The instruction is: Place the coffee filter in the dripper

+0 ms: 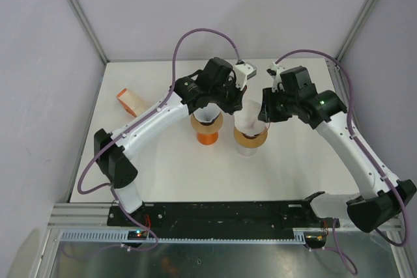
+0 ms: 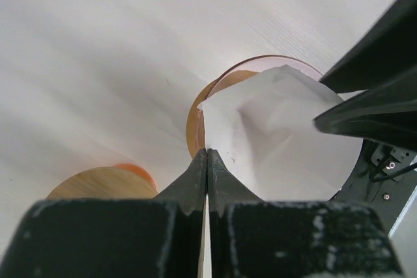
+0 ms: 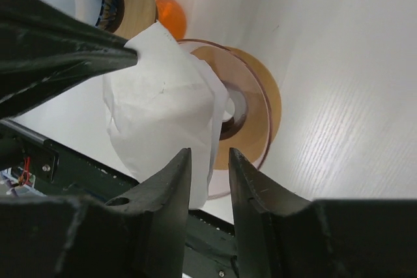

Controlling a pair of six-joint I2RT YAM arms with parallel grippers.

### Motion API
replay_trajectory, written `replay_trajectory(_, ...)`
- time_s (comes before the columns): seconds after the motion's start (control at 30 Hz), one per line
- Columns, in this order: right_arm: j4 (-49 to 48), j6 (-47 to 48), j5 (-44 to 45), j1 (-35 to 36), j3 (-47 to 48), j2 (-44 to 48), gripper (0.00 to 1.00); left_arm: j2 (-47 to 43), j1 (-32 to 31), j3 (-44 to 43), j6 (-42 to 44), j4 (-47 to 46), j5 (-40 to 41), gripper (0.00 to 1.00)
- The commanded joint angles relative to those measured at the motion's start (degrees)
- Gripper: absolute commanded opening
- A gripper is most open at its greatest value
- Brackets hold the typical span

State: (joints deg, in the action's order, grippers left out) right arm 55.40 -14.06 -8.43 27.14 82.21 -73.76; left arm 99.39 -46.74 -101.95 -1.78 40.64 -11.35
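Note:
A white paper coffee filter (image 1: 247,116) hangs partly opened over the amber glass dripper (image 1: 251,140) at the table's middle. My left gripper (image 1: 233,96) is shut on the filter's edge; in the left wrist view its jaws (image 2: 207,155) pinch the filter (image 2: 280,135) above the dripper's rim (image 2: 195,128). My right gripper (image 1: 266,114) is open on the filter's other side. In the right wrist view its jaws (image 3: 208,161) straddle the filter's lower edge (image 3: 163,109), with the dripper (image 3: 254,105) below. The filter's bottom sits at the dripper's mouth, not seated.
A second orange dripper (image 1: 207,129) with a white filter in it stands just left of the amber one, under my left arm. A tan and orange object (image 1: 130,101) lies at the far left. White walls enclose the table.

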Motion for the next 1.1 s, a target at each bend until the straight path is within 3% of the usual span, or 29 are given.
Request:
replay_trajectory(0.0, -1.7, 1.7, 4.9, -0.2, 2.7, 5.0, 0.36, 0.8, 0.8, 0.0, -1.9, 0.6, -2.8, 0.0)
replay_trajectory(0.27, -6.8, 2.0, 6.9, 0.0, 0.8, 10.4, 0.35, 2.3, 0.9, -0.5, -2.2, 0.7, -3.9, 0.0)
replay_trajectory(0.5, -10.8, 4.5, 2.6, 5.3, -1.2, 6.7, 0.05, 3.6, 0.9, -1.1, -2.1, 1.2, -3.9, 0.0)
replay_trajectory(0.57, -10.3, 5.4, 2.9, 6.8, -1.3, 4.5, 0.01, 3.5, 0.9, -1.2, -2.1, 1.2, -3.7, 0.0)
replay_trajectory(0.83, -8.1, 5.8, 3.7, 8.3, -3.2, -1.4, 0.0, 3.1, 1.0, -1.8, -2.1, 1.2, -3.8, 0.01)
replay_trajectory(1.07, -10.7, 5.6, 2.5, 6.4, -7.5, -0.8, 0.0, 2.5, 1.5, -2.9, -2.3, 1.3, -4.1, 0.17)
